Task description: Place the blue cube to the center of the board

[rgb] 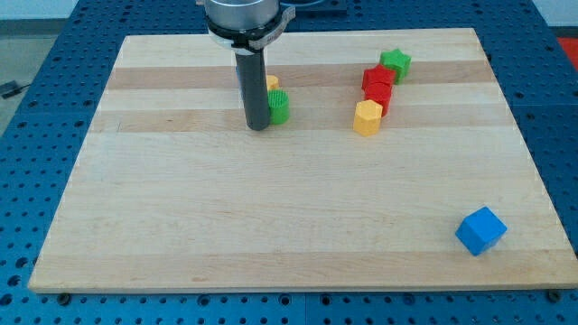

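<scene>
Resting my tip (257,127) beside a green block (279,106), blue cube (480,231) far off at bottom right, no gripper fitted.

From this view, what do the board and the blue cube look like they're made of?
Board: looks like pale wood, matte; lengthwise grain and glued strips of differing tone show.
Blue cube: probably plastic or painted wood; even saturated colour, no grain, a soft sheen on top. I can't tell which.

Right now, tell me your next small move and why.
Probably lift clear and travel toward the view's bottom right: my tip sits beside the green block near the view's top, while the blue cube lies far off in that corner, away from the board's center.
</scene>
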